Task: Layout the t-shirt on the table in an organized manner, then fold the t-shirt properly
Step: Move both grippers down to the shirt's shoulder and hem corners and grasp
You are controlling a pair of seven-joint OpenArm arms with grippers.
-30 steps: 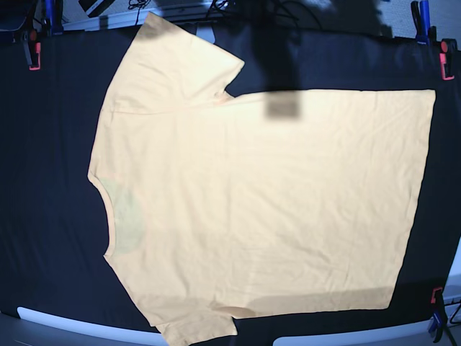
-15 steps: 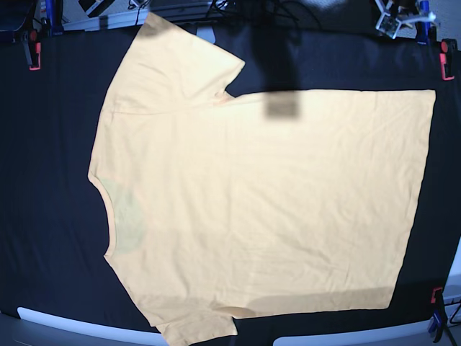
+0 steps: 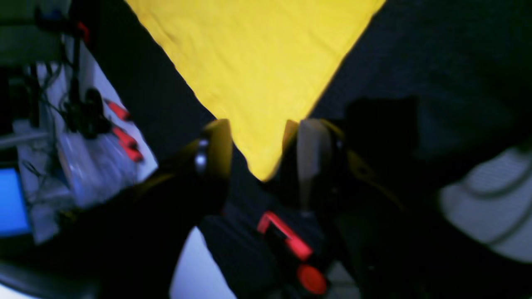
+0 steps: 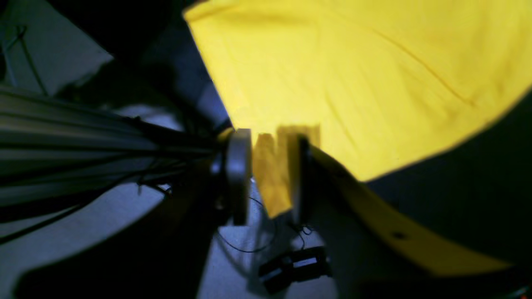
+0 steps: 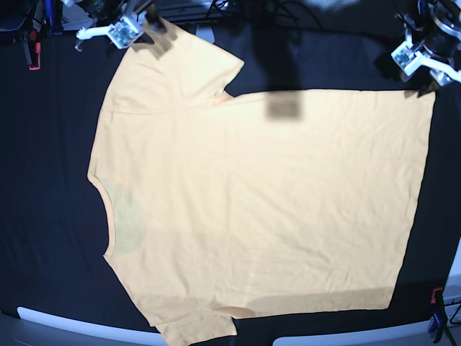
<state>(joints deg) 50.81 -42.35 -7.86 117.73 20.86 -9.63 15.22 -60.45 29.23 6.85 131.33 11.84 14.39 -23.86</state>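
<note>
Pale yellow-orange t-shirt (image 5: 266, 202) lies spread flat on the black-draped table (image 5: 50, 144), collar toward the left, hem toward the right, one sleeve at the far left, the other at the near edge. Going left to right in the base view: right gripper (image 5: 148, 32) sits at the far-left sleeve tip. Its wrist view shows the jaws parted, with the sleeve's tip below the fingers (image 4: 239, 174), seen through the gap, touching neither visibly. A dark rectangular shadow falls on the shirt's far edge near centre. Left gripper (image 5: 421, 72) sits at the far-right hem corner; jaws apart, the corner's point lying well below the fingers (image 3: 216, 145), not pinched.
</note>
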